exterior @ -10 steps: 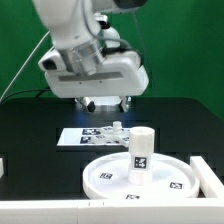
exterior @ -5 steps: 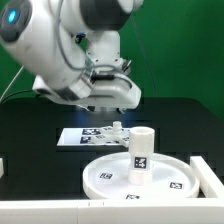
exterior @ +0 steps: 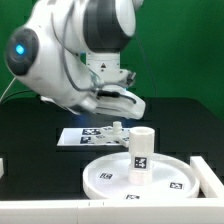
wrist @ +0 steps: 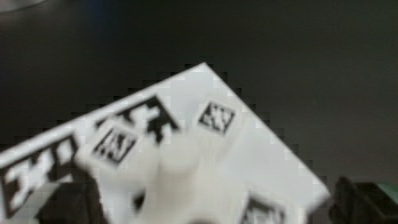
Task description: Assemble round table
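While post (exterior: 142, 150) is standing upright at disc (exterior: 100, 180) centre, by table's (exterior: 30, 150) near edge, gripper (wrist: 217, 200) is hovering, jaws apart and empty, over foot (exterior: 118, 130) lying near marker board's (exterior: 75, 136) edge, probably lining up pickup.

Bare black table (exterior: 35, 150) lies open at the exterior view's left and along the far right. The upright post (exterior: 143, 150) on the round disc (exterior: 92, 176) blocks the lower middle. The cross-shaped foot (exterior: 118, 129) stands on the marker board (exterior: 78, 136) just behind, beneath the arm (exterior: 80, 50).
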You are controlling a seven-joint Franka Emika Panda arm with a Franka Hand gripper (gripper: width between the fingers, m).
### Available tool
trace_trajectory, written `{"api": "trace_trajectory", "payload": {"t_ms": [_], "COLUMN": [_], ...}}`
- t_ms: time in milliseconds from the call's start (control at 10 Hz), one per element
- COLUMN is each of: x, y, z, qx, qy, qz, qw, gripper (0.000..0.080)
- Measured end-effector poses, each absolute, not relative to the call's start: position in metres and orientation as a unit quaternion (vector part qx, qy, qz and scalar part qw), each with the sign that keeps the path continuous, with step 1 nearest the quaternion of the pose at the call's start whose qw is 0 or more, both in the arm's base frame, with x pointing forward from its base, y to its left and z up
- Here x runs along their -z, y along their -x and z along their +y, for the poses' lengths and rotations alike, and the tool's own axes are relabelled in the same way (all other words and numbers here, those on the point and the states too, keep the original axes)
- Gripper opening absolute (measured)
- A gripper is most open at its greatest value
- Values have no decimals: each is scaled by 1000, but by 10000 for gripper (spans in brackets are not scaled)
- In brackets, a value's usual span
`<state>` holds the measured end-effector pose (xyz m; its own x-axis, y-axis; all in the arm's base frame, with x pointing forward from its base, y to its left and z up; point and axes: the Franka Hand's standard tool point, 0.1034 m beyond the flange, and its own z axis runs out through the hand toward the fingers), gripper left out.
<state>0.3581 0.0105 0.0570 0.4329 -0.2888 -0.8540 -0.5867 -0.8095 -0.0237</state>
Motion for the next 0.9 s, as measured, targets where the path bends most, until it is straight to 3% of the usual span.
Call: {"api": "trace_trajectory", "payload": {"t_ms": [200,900], "x": [-52,-44], "y": [-349,-356], "z": [19,3], "qx": [-469,-478], "qy": [832,822], "qz": [255,260], "qw": [152,167], "gripper": [649,649]}}
